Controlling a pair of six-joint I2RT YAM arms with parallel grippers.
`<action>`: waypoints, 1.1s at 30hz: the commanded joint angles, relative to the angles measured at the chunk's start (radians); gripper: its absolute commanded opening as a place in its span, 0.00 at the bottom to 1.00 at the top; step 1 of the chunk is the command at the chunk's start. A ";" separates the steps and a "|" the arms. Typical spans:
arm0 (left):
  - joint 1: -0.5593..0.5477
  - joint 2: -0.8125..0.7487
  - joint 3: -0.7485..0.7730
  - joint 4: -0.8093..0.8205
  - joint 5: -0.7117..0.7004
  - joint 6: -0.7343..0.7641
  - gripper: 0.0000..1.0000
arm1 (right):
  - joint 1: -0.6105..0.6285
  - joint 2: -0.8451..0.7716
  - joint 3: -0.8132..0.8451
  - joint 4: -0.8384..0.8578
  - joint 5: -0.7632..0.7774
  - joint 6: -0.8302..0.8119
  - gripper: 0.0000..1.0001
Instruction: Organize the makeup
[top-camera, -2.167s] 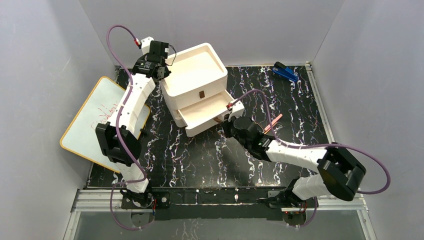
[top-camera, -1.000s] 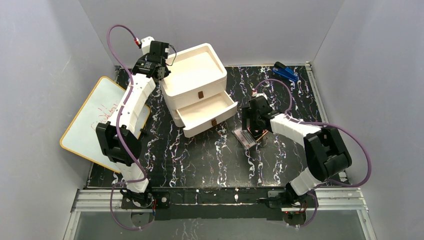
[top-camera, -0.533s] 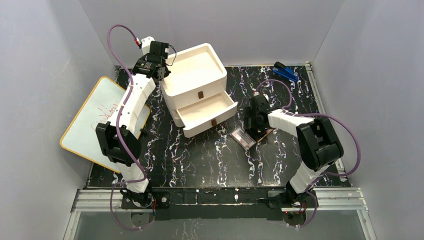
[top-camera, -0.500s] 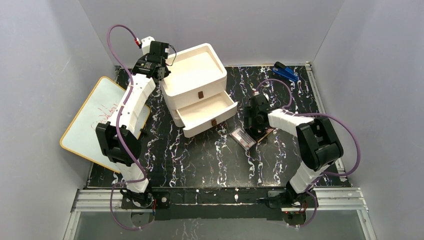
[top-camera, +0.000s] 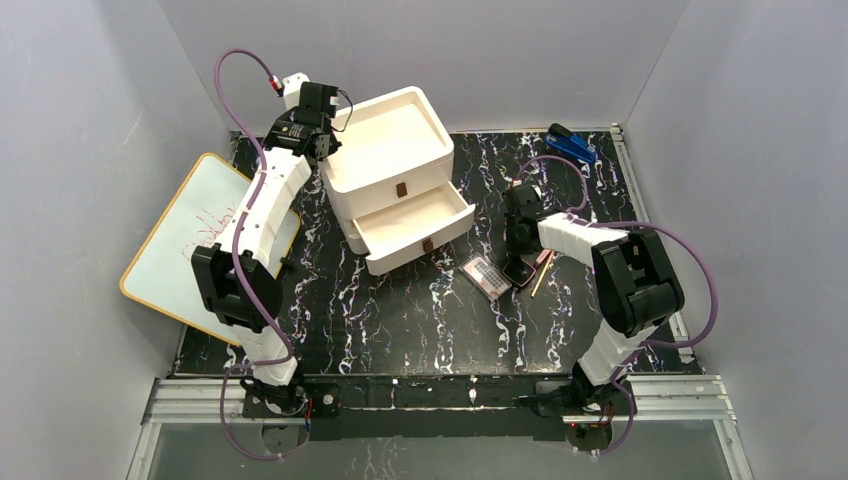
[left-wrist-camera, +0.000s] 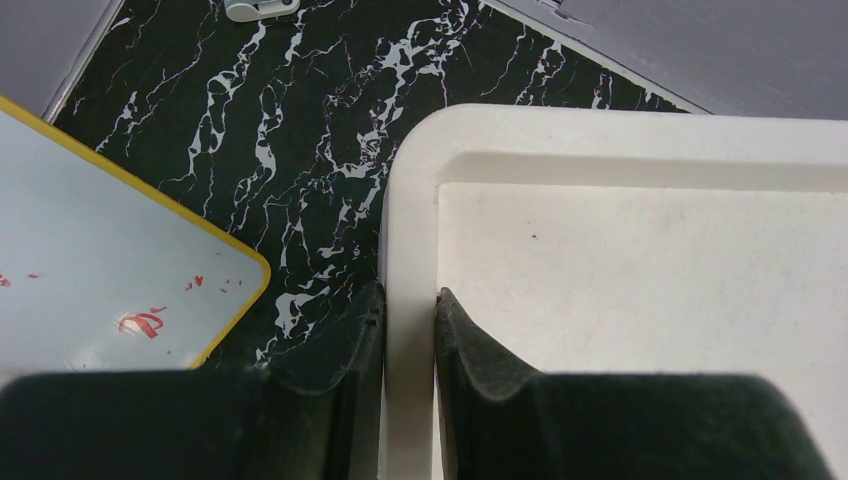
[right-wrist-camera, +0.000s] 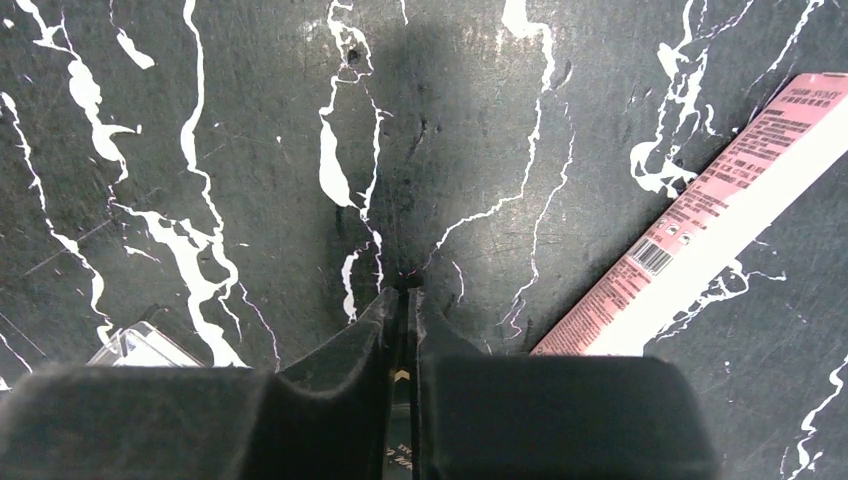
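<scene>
1. Two robot arms reach over one black surface (top-camera: 420, 310) with white streaks.
2. One whiteboard (top-camera: 190, 245) lies at the far left. It has a yellow edge and a few red marks, and part of it hangs past the left side of the surface.
3. The left hand (left-wrist-camera: 409, 300) is clamped on the back left rim of the white drawer box (top-camera: 390, 150). One finger is outside the wall and one is inside the top tray.
4. One box, two drawers, and one small brown handle on each. The top drawer is shut. The bottom drawer (top-camera: 410, 225) stands open toward the near side.
5. One palette (top-camera: 486, 277) with a clear lid lies flat on the surface. It is near the open drawer, to its right, and just left of the right hand.
6. The right hand (right-wrist-camera: 402, 288) points down between the palette and the stick. Its two fingers are pressed almost together, with their tips low by the surface. A thin black piece with a tiny gold mark sits in the slit between them. It looks like the black compact (top-camera: 516, 274), which the top view shows right under this hand.
7. One pink-and-yellow stick (top-camera: 540, 278) lies flat and slanted, just right of the right hand. It does not touch the fingers.
8. One blue stapler-like thing (top-camera: 572, 145) sits in the far right corner, well apart from both hands.
</scene>
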 joint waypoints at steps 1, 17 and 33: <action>0.018 0.062 -0.042 -0.115 0.034 -0.018 0.00 | -0.004 0.024 0.035 -0.041 0.008 0.006 0.29; 0.018 0.076 -0.053 -0.102 0.050 -0.008 0.00 | -0.002 -0.279 0.043 -0.303 -0.018 0.344 0.99; 0.019 0.020 -0.127 -0.081 0.011 0.016 0.00 | -0.002 -0.059 0.180 -0.558 -0.015 0.704 0.99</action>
